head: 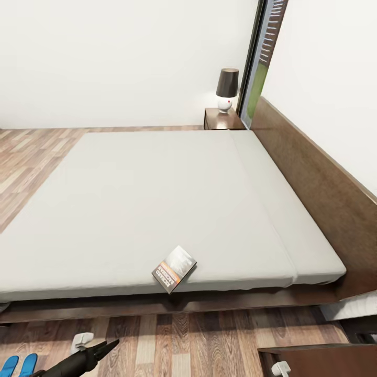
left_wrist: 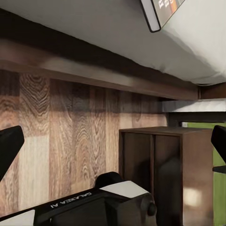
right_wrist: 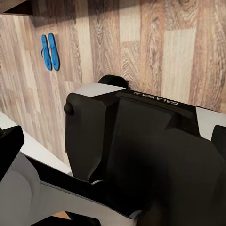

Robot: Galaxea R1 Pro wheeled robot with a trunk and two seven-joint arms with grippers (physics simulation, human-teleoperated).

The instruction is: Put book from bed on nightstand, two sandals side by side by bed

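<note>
The book (head: 174, 269) is a single thin paperback lying flat at the near edge of the bed (head: 157, 199), one corner jutting slightly past the mattress lip. It looks light and fairly stiff, with a smooth cover that could slide; that overhanging corner is probably the best place to pinch it, since the soft mattress gives under a flat grasp. Two sandals (right_wrist: 50, 52) lie side by side on the wood floor beside the bed, small, light and likely flexible. One nightstand (head: 222, 119) stands at the far head corner with one lamp (head: 226, 89) on it; another dark cabinet (left_wrist: 165, 174) sits near. The left gripper (head: 102, 349) hangs low, jaws apart; the right one's jaws also seem apart, though poorly seen.
</note>
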